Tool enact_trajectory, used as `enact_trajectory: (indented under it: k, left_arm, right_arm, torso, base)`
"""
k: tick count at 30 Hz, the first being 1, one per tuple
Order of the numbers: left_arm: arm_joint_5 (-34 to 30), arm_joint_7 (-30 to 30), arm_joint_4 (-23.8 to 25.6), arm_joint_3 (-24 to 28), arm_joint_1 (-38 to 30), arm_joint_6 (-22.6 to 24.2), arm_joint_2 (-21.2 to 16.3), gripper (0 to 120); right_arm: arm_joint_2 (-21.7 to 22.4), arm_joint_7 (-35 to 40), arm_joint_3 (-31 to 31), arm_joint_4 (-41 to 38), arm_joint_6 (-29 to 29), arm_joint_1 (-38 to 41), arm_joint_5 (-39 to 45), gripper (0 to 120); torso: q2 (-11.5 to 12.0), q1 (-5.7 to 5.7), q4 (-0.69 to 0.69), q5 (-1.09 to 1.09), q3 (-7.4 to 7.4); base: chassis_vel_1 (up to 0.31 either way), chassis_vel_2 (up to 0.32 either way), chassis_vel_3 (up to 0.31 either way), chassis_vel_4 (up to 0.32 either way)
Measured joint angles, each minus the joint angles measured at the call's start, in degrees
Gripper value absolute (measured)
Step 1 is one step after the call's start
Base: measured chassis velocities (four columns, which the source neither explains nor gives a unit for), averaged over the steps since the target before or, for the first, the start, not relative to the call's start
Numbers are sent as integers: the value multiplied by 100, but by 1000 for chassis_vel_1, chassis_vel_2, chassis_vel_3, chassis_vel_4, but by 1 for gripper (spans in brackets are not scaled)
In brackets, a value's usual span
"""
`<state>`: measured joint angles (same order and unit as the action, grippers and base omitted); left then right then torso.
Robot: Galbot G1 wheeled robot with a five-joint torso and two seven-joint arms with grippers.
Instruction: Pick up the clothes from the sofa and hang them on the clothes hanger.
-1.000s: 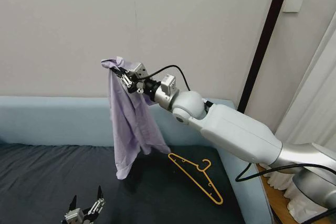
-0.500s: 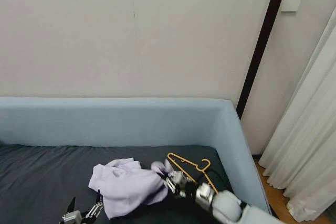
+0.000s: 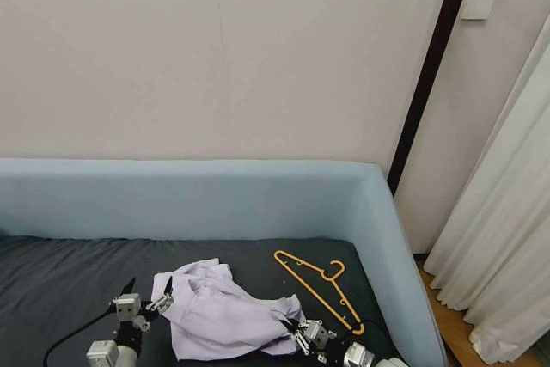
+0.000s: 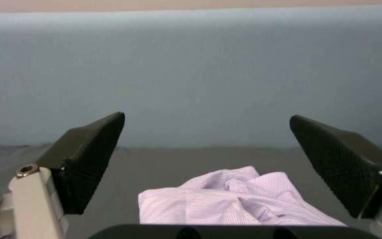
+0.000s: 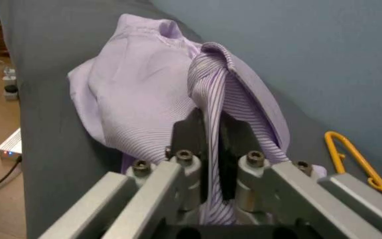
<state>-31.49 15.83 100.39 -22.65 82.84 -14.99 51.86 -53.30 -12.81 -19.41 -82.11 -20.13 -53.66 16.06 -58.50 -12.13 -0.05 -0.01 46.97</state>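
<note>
My right gripper is clamped on a fold of the lilac striped shirt, heaped on the sofa seat. My left gripper gapes open just beside its other edge. The orange hanger lies diagonal, nearer my right arm.

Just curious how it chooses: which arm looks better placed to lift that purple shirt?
Probably the right: the right gripper is shut on a fold of the shirt, while the left gripper hangs open beside it, holding nothing.
</note>
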Motion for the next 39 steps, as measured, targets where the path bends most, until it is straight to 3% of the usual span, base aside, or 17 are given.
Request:
enact_trajectory:
  k: [4,12,14,15,16,18,20,21,22,24,31,39]
  left_arm:
    - [63,-15,16,-1,66,-2,130,98]
    - [268,-18,-11,-68,179,-185,455,98]
    - [332,-15,-8,-81,213,-237,541,98]
    - [420,9,-8,-90,240,-278,605,98]
    - [420,9,-8,-90,240,-278,605,98]
    - [658,78,-8,-97,285,-358,727,98]
    - [856,124,-10,-99,328,-408,815,98]
    - [856,124,-10,-99,328,-408,815,98]
    - [934,140,-9,-87,337,-423,847,98]
    - [980,151,14,-88,389,-426,861,98]
    - [984,190,0,-224,560,-462,854,98]
    - [969,193,-96,-214,544,-470,1000,98]
  right_arm:
    - [183,178,71,-295,87,-121,75,25]
    - [996,614,784,-1338,492,-998,72,55]
    - [1156,1042,981,-1788,874,-1241,177,62]
    - [1235,1517,1048,-2236,1419,-1299,427,69]
    - [1235,1517,1048,-2236,1419,-1299,427,69]
    - [1253,2466,949,-2892,2507,-1118,1038,77]
    - [1129,3354,739,-3273,3553,-701,1765,86]
    - [1129,3354,739,-3273,3553,-701,1765,86]
    - [991,3793,565,-3411,4016,-382,2094,90]
    - [842,3974,225,-3415,4265,10,2138,97]
    - [217,4191,-999,-3011,4555,949,1980,100]
    - [-656,5027,-1590,-2432,5040,1358,1760,100]
  torso:
    - [0,0,-1,-2,0]
    - [-1,0,-4,0,0]
    - [0,0,-5,1,0]
    - [-1,0,-6,0,0]
    - [-1,0,-6,0,0]
    - [-1,0,-3,-1,-1]
    - [-2,0,0,-2,0]
    - [-2,0,0,-2,0]
    - [-1,0,3,0,0]
    - [-1,0,-2,-2,0]
    - [-1,-1,-3,-2,0]
    - [-1,-1,-2,-2,0]
  base:
    - [0,0,0,0]
    - [0,0,0,0]
    - [0,0,0,0]
    - [0,0,0,0]
    - [0,0,0,0]
    - [0,0,0,0]
    - [0,0,0,0]
    - [0,0,0,0]
    - [0,0,0,0]
    - [0,0,0,0]
    - [0,0,0,0]
    - [0,0,0,0]
